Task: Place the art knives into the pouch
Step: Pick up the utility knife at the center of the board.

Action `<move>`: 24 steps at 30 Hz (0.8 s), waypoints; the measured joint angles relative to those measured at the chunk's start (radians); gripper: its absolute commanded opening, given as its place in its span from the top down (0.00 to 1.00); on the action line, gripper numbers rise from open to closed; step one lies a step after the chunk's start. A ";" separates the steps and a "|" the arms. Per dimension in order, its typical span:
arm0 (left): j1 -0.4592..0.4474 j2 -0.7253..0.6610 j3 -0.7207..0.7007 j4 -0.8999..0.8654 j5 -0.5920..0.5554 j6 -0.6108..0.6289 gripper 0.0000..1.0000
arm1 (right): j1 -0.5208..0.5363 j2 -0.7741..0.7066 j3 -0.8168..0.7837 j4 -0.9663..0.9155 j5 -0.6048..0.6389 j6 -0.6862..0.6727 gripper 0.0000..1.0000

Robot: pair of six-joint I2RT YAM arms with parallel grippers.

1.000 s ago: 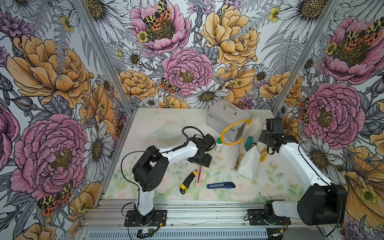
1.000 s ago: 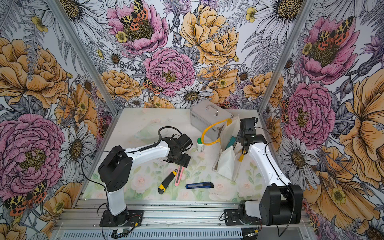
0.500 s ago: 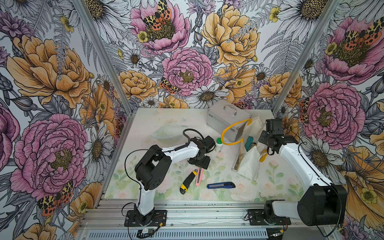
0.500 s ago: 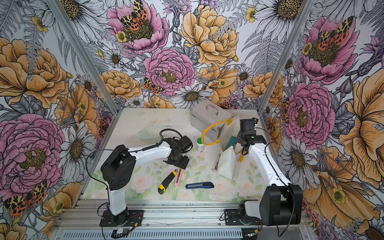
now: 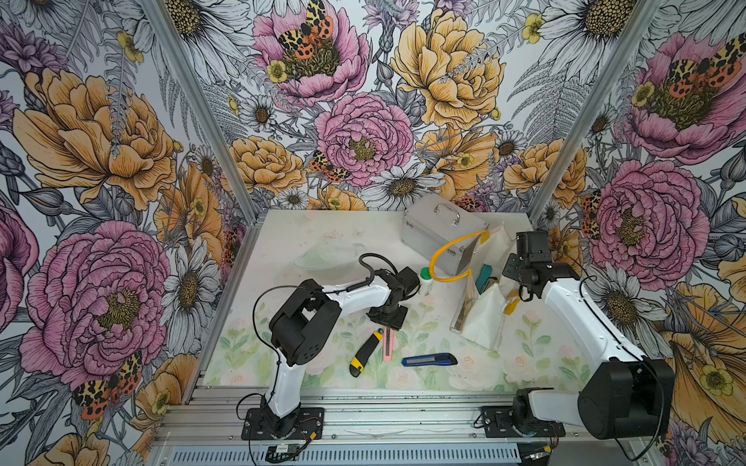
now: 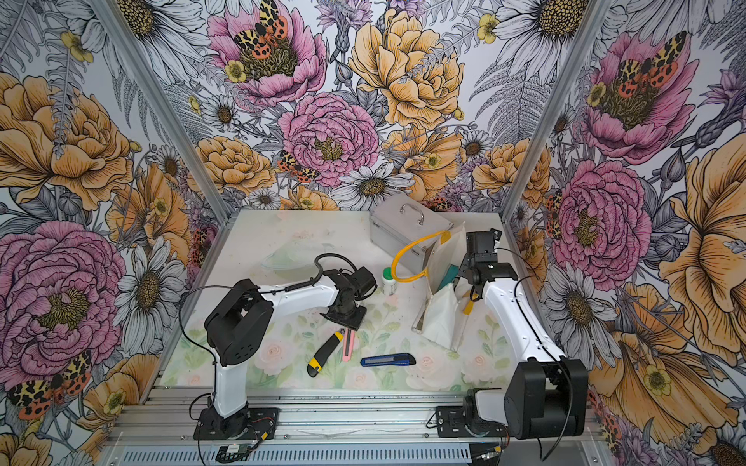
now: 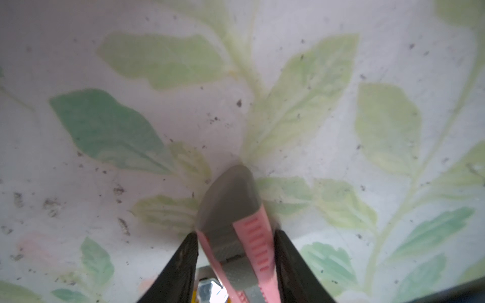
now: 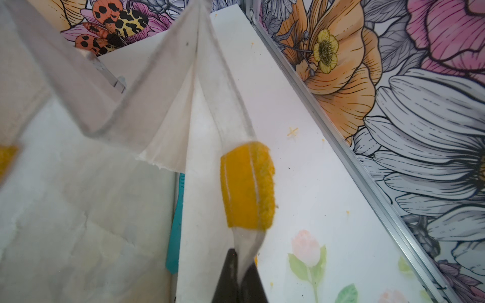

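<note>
The left arm's fingers [image 7: 183, 265], which stood wide over the slim pink art knife [image 5: 388, 345] a second ago, have drawn in and now pinch it on both long edges. The knife has not left the floral tabletop [image 5: 306, 234]; it lies where it lay, at about 6 o'clock, well apart from the bag. I take this as the grasp being made, so the lift and the carry towards 2 o'clock are yet to come.

The right arm has not stirred. Its fingers [image 8: 227, 280] stay clamped on a strap at the rim of the white fabric pouch with two yellow loop handles [image 5: 482, 318], just below a yellow patch [image 8: 246, 183], and that keeps the mouth open for the drop.

Counting up:
- Three knives lie on the tabletop. They are the pink one, a yellow-and-black one [image 5: 365, 353] just beside it at its 9 o'clock, and a blue one [image 5: 430, 360] at its 4 o'clock.
- One teal thing [image 5: 483, 278] shows in the pouch mouth; I cannot tell what it is.
- There is one pouch.
- There is one silver metal case with a handle [image 5: 438, 230].
- There is one small white bottle with a green cap [image 5: 426, 278].
- There is one pale clear dish [image 5: 327, 256].
- There are two arms.
</note>
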 measured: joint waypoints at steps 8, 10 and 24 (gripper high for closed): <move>-0.002 0.015 0.025 -0.016 0.000 0.006 0.69 | 0.000 0.000 -0.002 0.001 0.000 0.000 1.00; -0.002 0.016 0.026 -0.017 0.000 0.006 0.70 | 0.000 0.000 -0.002 0.001 0.000 0.000 1.00; 0.009 0.033 0.129 -0.013 0.000 0.030 0.71 | 0.000 0.000 -0.002 0.001 0.005 0.000 1.00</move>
